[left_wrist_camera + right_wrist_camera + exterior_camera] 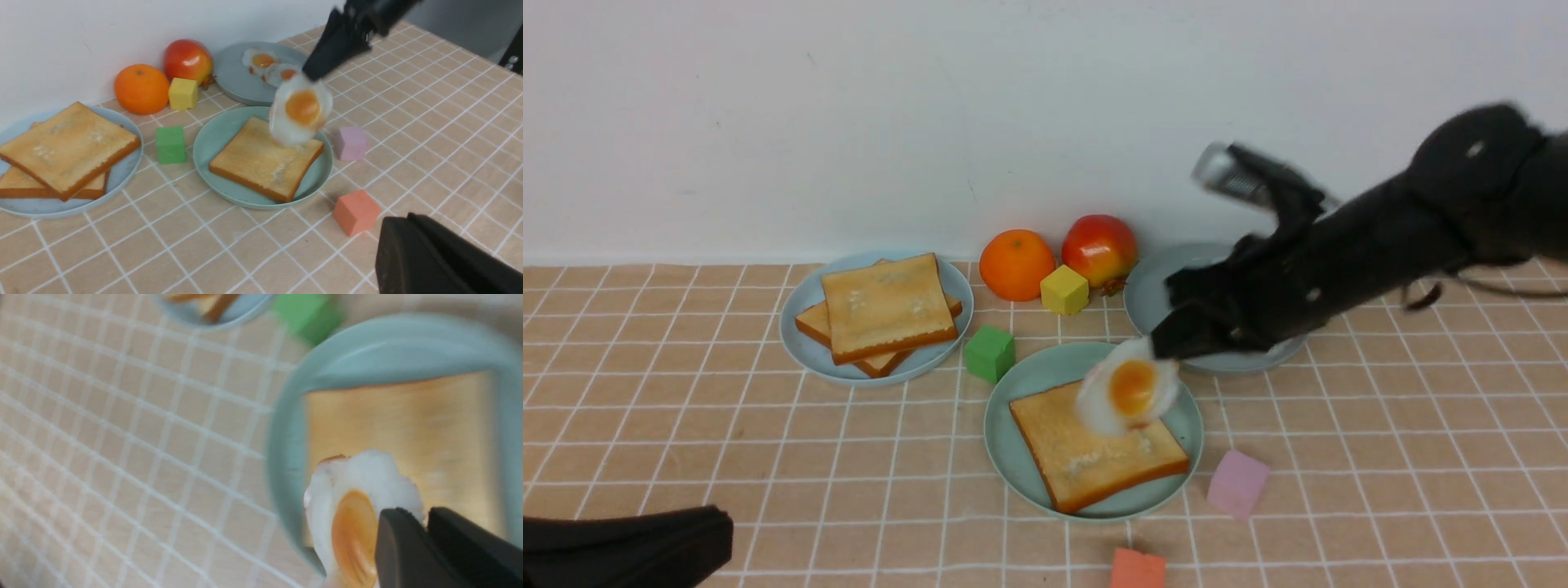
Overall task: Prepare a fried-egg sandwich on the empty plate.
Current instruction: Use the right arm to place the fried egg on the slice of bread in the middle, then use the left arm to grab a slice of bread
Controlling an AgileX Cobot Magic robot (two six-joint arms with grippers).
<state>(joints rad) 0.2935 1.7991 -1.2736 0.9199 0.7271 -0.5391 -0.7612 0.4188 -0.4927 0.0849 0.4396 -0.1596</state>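
Observation:
The mint-green plate (1021,384) sits centre front with one toast slice (1086,457) on it; no stacked sandwich shows. My right gripper (1160,343) is shut on the edge of a white fried egg (1129,390) with an orange yolk, which hangs tilted just above the toast's far right corner. The same egg (301,109), toast (261,161) and plate (216,134) show in the left wrist view, and the egg (355,522) and gripper (427,518) in the right wrist view. My left gripper (398,222) is shut and empty at the near left, away from the plates.
A blue-grey plate (805,343) at back left holds two stacked toast slices (882,306). Another blue-grey plate (235,73) at back right holds two loose eggs (261,60). An orange (1016,264), apple (1099,247), and yellow (1063,290), green (990,353), pink (1237,483) and red (1137,569) cubes lie around.

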